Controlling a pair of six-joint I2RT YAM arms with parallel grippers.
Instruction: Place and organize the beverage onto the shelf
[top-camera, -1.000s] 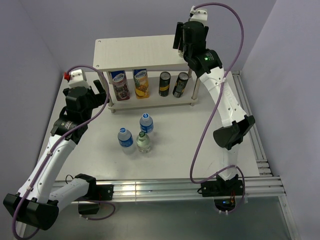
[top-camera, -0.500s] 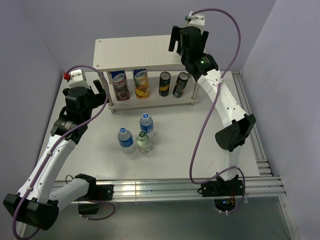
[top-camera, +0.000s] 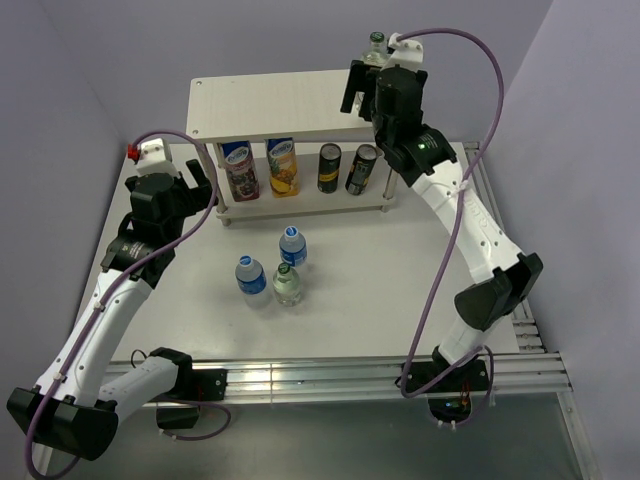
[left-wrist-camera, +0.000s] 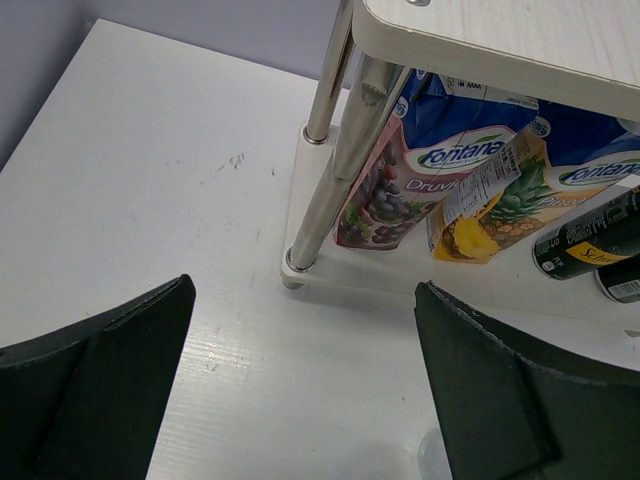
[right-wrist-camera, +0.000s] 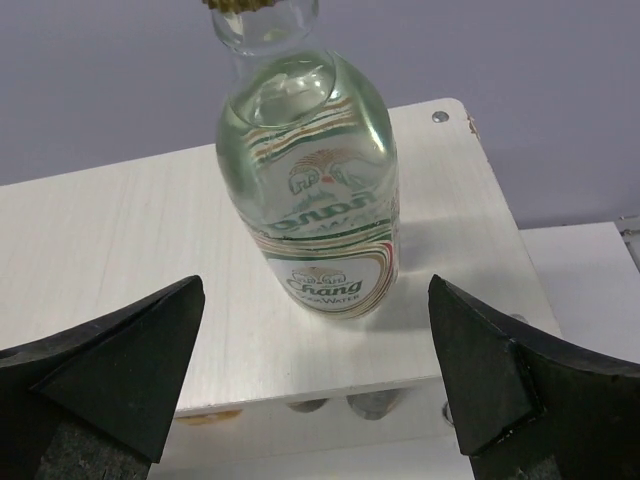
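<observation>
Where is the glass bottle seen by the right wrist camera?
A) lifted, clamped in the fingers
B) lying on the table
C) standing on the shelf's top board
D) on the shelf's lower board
C: the glass bottle stands on the top board, the right fingers open on either side, not touching it.

Glass bottle (right-wrist-camera: 315, 190) on the shelf's (right-wrist-camera: 110, 260) top board: "Chang". Grape carton (left-wrist-camera: 393, 190) and pineapple carton (left-wrist-camera: 500, 200) beneath that board: "Fontana".
</observation>
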